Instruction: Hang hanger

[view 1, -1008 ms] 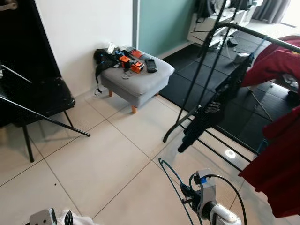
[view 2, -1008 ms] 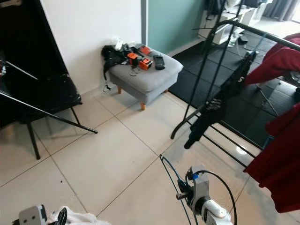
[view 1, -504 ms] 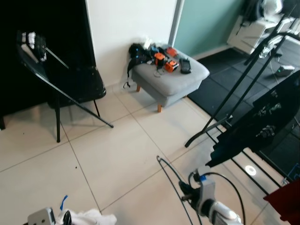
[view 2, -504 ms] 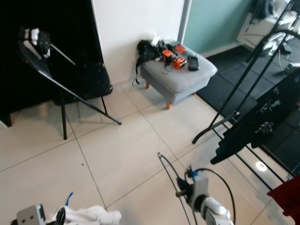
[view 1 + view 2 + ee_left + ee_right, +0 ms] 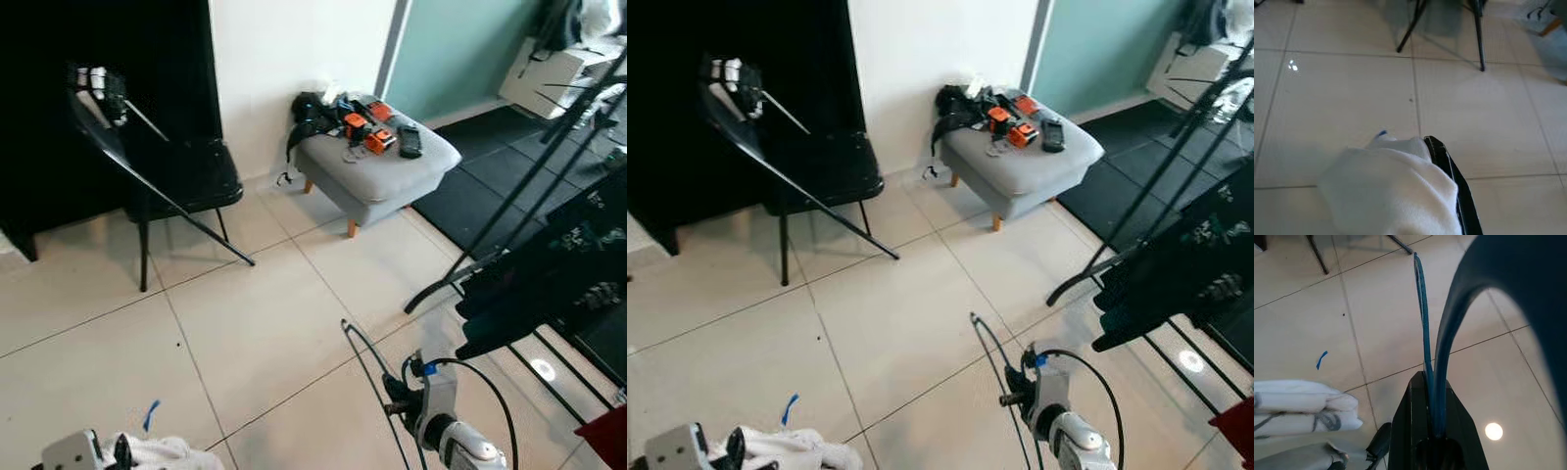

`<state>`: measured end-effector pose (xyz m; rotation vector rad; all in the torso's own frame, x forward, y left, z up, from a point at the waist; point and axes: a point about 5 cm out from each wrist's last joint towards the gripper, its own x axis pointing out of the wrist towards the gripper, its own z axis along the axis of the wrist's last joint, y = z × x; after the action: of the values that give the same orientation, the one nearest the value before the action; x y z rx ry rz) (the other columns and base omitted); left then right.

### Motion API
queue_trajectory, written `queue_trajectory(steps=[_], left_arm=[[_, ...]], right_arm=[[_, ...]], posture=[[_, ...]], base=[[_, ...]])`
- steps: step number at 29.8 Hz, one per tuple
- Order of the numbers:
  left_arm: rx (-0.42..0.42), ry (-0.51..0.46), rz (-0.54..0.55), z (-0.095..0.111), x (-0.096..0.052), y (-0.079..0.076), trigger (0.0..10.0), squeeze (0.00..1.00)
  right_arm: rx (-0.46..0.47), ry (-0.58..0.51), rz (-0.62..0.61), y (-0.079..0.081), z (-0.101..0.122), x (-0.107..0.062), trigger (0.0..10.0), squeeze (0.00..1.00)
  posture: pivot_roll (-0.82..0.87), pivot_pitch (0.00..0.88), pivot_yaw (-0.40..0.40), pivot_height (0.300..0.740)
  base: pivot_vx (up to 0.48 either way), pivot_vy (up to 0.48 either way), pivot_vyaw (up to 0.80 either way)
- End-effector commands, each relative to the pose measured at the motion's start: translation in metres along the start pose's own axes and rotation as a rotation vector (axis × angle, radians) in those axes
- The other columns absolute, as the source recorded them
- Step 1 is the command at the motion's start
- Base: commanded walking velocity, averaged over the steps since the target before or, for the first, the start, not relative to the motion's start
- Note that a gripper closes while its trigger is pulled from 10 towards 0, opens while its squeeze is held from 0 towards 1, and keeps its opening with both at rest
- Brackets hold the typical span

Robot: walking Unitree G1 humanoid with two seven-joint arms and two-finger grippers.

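My right gripper [image 5: 1431, 384] is shut on a thin blue hanger [image 5: 364, 367], whose loop rises in front of my right arm low in the middle of the eye views. White cloth [image 5: 1393, 193] is bunched over my left gripper [image 5: 1436, 147], beside one black finger [image 5: 1454, 186]; the cloth [image 5: 152, 452] sits at the bottom left. A black clothes rack [image 5: 524, 191] stands at the right with a dark garment [image 5: 554, 279] hanging on it.
A grey footstool [image 5: 387, 171] with orange and black items stands by the white wall. A black folding chair [image 5: 181, 176] is at the left. A dark floor mat [image 5: 485, 171] lies under the rack. A red garment [image 5: 609, 441] shows at the bottom right. Pale tiles lie ahead.
The camera has swung left: the rack and red clothes slid to the right edge, and the folding chair came into full view. Both grippers kept their hold.
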<state>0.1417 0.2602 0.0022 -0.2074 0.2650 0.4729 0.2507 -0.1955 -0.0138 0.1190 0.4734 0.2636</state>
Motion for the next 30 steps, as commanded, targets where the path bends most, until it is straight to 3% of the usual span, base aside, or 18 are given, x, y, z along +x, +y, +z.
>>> queue_trajectory(steps=[1, 10, 30], left_arm=[[-0.015, -0.006, 0.005, 0.008, 0.003, 0.011, 10.0, 0.0], [-0.005, 0.007, -0.068, 0.007, 0.008, 0.0, 10.0, 0.0], [0.009, 0.028, -0.107, 0.007, 0.013, 0.003, 10.0, 0.0]], right_arm=[[0.04, 0.006, -0.026, -0.001, -0.006, -0.003, 10.0, 0.0], [0.015, 0.009, -0.01, 0.0, -0.003, -0.002, 10.0, 0.0], [0.011, 0.01, -0.011, 0.0, -0.001, 0.0, 10.0, 0.0]], posture=[[0.04, 0.161, -0.098, 0.74], [0.04, 0.161, -0.096, 0.74], [0.04, 0.168, -0.099, 0.74]], base=[[0.0, 0.0, 0.49], [0.0, 0.0, 0.48], [0.0, 0.0, 0.48]])
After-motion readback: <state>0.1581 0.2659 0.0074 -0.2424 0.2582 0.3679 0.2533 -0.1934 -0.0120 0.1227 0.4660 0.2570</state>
